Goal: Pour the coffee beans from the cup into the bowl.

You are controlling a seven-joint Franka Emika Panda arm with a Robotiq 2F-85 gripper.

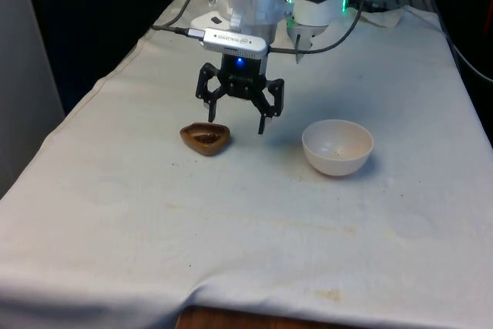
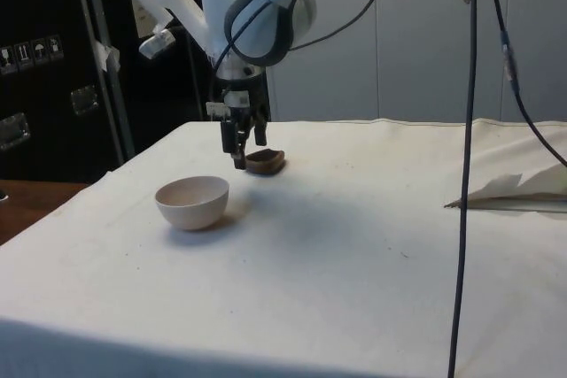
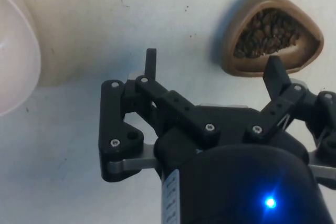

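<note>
Cup: we see the brown cup [image 1: 205,138] sitting upright on the white cloth [image 1: 231,252], toward the front view's left, its three-cornered mouth open and partly filled with coffee beans [image 3: 266,31].
Bowl: the white bowl [image 1: 337,146] stands apart from the cup toward the front view's right, and looks empty apart from a speck or two.
Claw: our gripper [image 1: 238,114] hangs above the cloth between the two, nearer the cup, its fingers spread wide and holding nothing.
Step in hand: we judge this to be the reach for the cup; nothing is poured yet.
Doing it well: we should shift over the cup until its wall sits between the fingers, one finger [image 3: 275,75] already hanging near its rim in the wrist view.
Grip: we would close across a narrow part of the rim, firmly, since the odd shape may twist.
Risk: the cup is shallow and partly filled, so we should lift it level or beans may spill early.
</note>
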